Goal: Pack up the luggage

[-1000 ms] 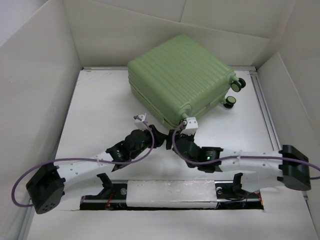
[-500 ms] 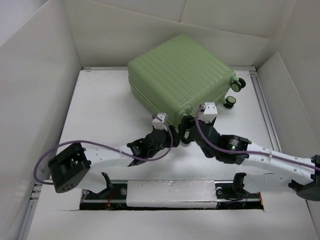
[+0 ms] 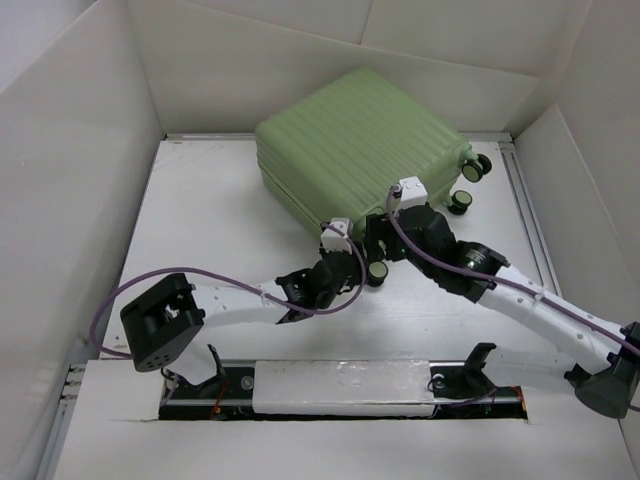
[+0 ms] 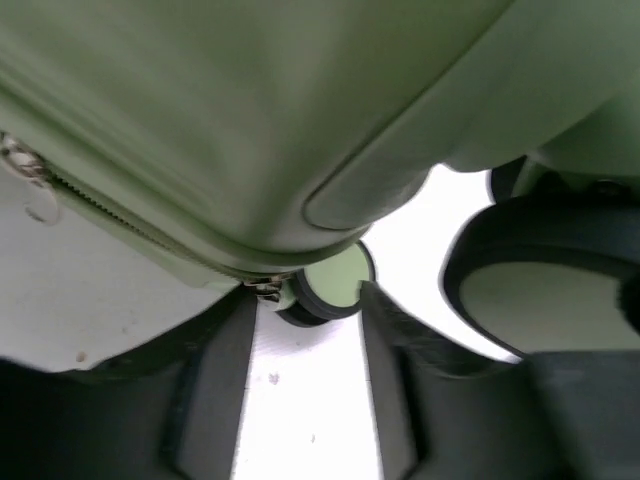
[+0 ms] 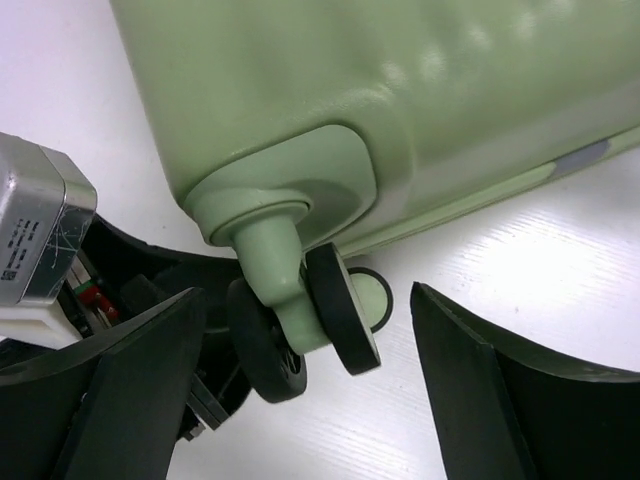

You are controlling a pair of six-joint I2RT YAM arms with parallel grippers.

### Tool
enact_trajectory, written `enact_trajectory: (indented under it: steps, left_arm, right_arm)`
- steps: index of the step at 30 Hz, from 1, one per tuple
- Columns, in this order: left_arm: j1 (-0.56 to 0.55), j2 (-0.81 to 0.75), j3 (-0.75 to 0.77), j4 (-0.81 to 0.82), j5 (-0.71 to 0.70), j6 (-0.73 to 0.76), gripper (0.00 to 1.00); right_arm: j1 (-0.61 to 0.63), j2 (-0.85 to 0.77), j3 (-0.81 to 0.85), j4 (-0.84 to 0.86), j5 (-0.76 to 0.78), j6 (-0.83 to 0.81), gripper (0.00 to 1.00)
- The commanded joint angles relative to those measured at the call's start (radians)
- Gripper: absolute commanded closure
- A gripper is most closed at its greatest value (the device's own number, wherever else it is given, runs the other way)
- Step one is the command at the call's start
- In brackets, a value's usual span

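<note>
Black jaws of both arms stand apart around the near-corner wheel [image 5: 300, 320]: the right gripper [image 5: 300, 350] straddles the caster, and the left gripper [image 4: 310, 330] frames the zipper pull [image 4: 265, 290]. The green suitcase [image 3: 355, 150] lies closed at twelve o'clock on the counter [image 3: 200, 230]. Judging by this, work the zipper seam gently, keeping clear of the wheel.

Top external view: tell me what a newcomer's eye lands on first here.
A big ribbed green suitcase lies flat at the far middle of the white table, closed, its black caster wheels sticking out to the right. Both arms converge on its near corner: the left gripper and the right gripper sit beside a wheel there, jaws open around it in the right wrist view.
</note>
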Motion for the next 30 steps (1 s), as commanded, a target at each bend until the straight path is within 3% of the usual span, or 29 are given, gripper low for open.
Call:
enact_trajectory:
  steps: [1,9,13,17,18,21,25,30]
  left_arm:
    - [0.020,0.031,0.048,0.014,-0.111,0.001,0.62]
    - [0.020,0.076,0.082,-0.043,-0.235,-0.038,0.79]
    - [0.020,0.100,0.094,-0.081,-0.275,-0.038,0.98]
    - [0.020,0.100,0.094,-0.104,-0.337,-0.038,1.00]
    - [0.020,0.100,0.094,-0.113,-0.350,-0.050,1.00]
    - [0.020,0.075,0.064,-0.135,-0.403,-0.061,1.00]
    - [0.020,0.012,0.013,-0.159,-0.421,-0.091,1.00]
    - [0.079,-0.062,-0.103,-0.178,-0.384,-0.125,1.00]
  right_arm:
    - [-0.058,0.021,-0.013,0.093,-0.209,-0.119,0.13]
    - [-0.133,0.082,-0.033,0.147,-0.388,-0.191,0.18]
    - [-0.175,0.122,-0.024,0.158,-0.413,-0.202,0.26]
    - [-0.175,0.147,-0.015,0.149,-0.381,-0.202,0.50]
    - [-0.175,0.147,-0.015,0.149,-0.372,-0.202,0.63]
    - [-0.175,0.112,-0.050,0.168,-0.363,-0.202,0.83]
    - [-0.184,0.073,-0.079,0.178,-0.315,-0.191,0.99]
    - [-0.203,0.049,-0.090,0.124,-0.245,-0.191,1.00]
